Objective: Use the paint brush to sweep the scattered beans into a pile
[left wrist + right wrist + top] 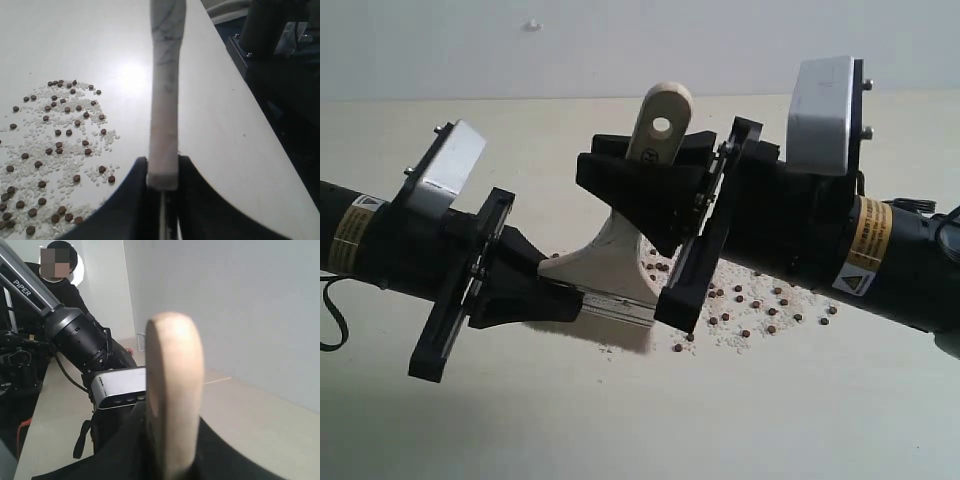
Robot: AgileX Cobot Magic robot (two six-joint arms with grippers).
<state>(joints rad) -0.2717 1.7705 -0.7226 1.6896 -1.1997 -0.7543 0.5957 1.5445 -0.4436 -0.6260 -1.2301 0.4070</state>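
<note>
Left gripper and right gripper are both clamped on the paint brush. Risk: arms pulling unevenly could twist it loose, flicking beans across the desk.

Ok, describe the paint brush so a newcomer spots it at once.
On the pale table, look where the two black arms meet. The paint brush stands tilted between the left tool and right tool. It is the only wooden thing: a rounded handle end with a hole, beside scattered beans.
</note>
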